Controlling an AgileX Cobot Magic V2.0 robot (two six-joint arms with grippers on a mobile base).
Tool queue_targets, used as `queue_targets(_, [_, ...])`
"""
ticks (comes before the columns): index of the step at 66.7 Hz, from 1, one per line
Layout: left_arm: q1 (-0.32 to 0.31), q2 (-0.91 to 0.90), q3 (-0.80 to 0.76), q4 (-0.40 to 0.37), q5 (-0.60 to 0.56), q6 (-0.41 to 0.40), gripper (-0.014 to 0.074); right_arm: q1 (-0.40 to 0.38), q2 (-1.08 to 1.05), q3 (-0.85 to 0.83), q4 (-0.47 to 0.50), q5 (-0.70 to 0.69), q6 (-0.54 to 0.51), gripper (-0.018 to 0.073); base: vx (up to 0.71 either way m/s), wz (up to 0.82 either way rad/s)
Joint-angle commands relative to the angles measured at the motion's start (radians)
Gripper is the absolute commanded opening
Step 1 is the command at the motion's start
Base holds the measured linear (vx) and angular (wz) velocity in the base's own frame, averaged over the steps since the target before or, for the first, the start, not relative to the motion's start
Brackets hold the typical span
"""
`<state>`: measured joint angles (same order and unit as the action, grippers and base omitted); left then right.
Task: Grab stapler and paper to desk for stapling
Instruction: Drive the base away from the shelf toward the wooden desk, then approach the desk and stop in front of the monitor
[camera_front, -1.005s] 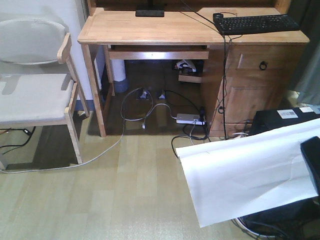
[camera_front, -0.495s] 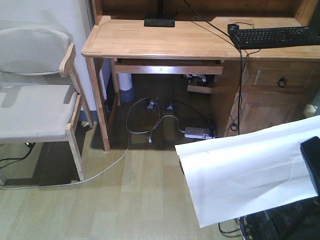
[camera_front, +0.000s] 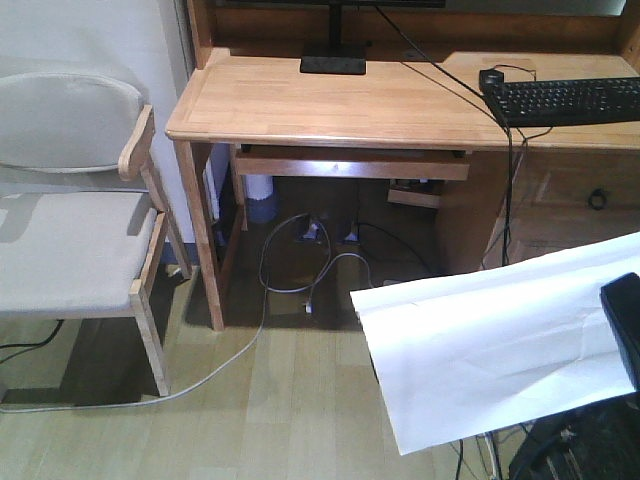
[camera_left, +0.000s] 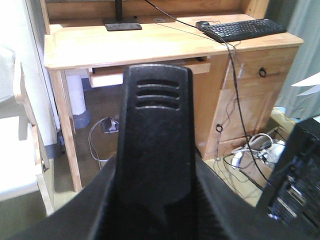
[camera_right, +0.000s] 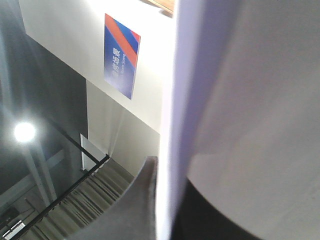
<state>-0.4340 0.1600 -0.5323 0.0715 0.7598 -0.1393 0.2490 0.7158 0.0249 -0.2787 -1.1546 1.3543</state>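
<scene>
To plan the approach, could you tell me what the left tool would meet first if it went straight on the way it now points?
Probably the desk: in the left wrist view the left tool points at its front edge, with nothing seen between, though depth is unclear.

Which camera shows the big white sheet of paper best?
The front-facing view: the large white paper sheet spreads across its lower right. The right wrist view shows only a blurred close-up of it; the left wrist view, just a white corner.
</scene>
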Motion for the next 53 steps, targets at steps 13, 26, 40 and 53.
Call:
queue_targets(13, [0.0,0.013,-0.031,0.001,-0.115,-0.005,-0.0006,0.0,-0.002,0.025,0.007,-0.097,-0.006,-0.0009,0.26,-0.01])
queue_targets(26, [0.0,0.013,-0.031,0.001,-0.115,-0.005,-0.0006,0.0,-0.002,0.025,0.007,-0.097,-0.006,-0.0009,0.26,-0.09])
queue_targets(40, [0.0,0.013,-0.031,0.001,-0.115,-0.005,-0.0006,0.0,-0.002,0.025,0.007,-0.097,-0.006,-0.0009,0.26,-0.12])
queue_targets(53, [0.0,0.013,-0.031,0.001,-0.115,-0.005,-0.0006,0.0,-0.002,0.025,0.007,-0.097,-0.006,-0.0009,0.25,-0.13])
